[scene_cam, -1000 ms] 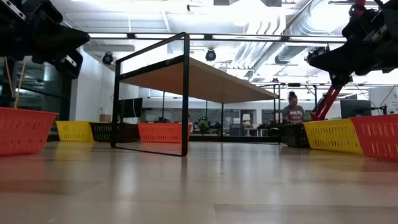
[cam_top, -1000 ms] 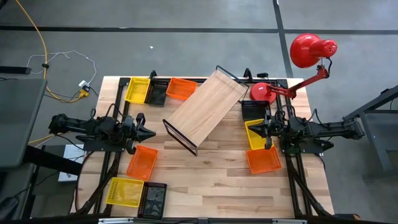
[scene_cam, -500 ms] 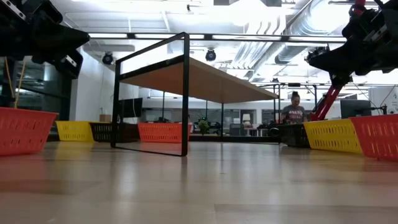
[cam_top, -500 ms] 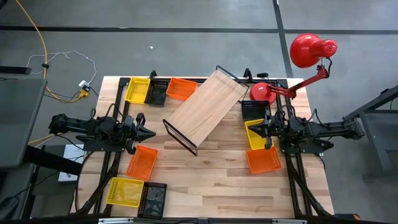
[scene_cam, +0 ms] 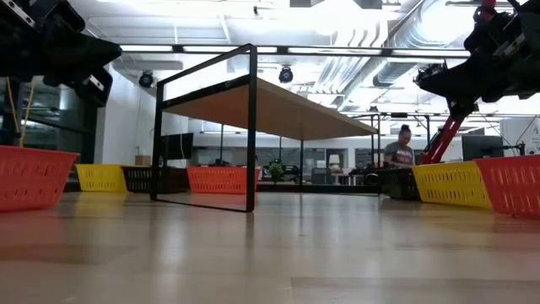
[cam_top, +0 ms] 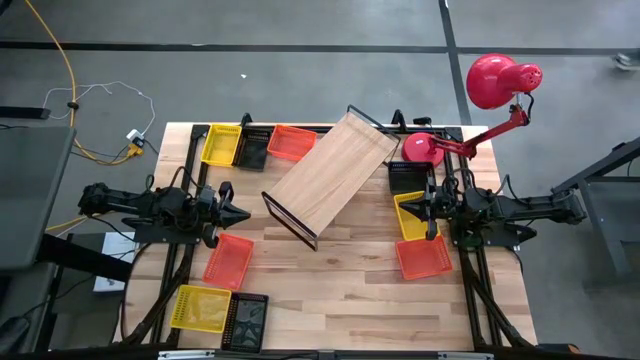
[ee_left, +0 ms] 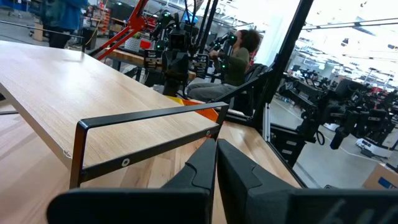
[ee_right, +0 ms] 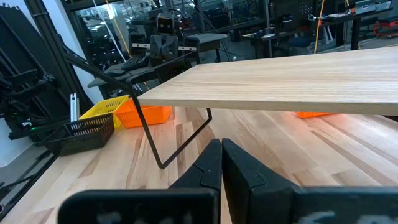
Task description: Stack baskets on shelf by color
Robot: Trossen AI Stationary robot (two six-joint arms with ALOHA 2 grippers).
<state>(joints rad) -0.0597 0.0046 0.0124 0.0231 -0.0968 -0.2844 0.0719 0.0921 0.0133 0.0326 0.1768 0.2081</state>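
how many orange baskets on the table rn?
3: one in the far row, one near the left gripper, one near the right gripper. The shelf may hide others.

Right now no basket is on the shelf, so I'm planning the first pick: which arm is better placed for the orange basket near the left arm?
Left. The left gripper hangs just above that orange basket; the right gripper is across the shelf.

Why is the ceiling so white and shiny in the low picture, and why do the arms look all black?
In the low view the ceiling lights glare straight into the camera, so the left gripper and right gripper show as dark shapes against them. In the high view light falls evenly on the shelf.
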